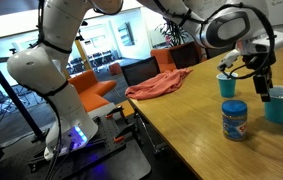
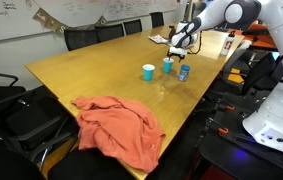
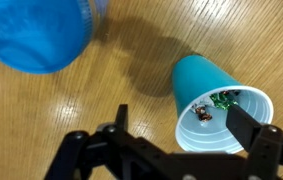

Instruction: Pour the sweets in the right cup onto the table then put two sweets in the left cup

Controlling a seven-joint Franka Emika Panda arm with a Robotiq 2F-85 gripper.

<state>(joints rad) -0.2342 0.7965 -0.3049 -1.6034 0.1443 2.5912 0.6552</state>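
The teal right cup (image 1: 281, 103) stands upright on the wooden table (image 1: 196, 140). In the wrist view the cup (image 3: 196, 85) is right below me, with a few small wrapped sweets (image 3: 219, 99) lying on its white inside bottom. My gripper (image 3: 178, 108) is open; one finger is over the cup's rim and the other is out over bare wood. In both exterior views the gripper (image 1: 264, 88) (image 2: 181, 42) hovers just above the teal cup's edge. The similar teal left cup (image 1: 227, 85) stands upright beside it, apart from the gripper.
A blue lidded jar with a label (image 1: 235, 120) stands in front of the cups. A blurred blue shape (image 3: 36, 30) fills the wrist view's top left. A pink cloth (image 2: 121, 125) lies at the table's end. Office chairs (image 1: 141, 72) line the edge.
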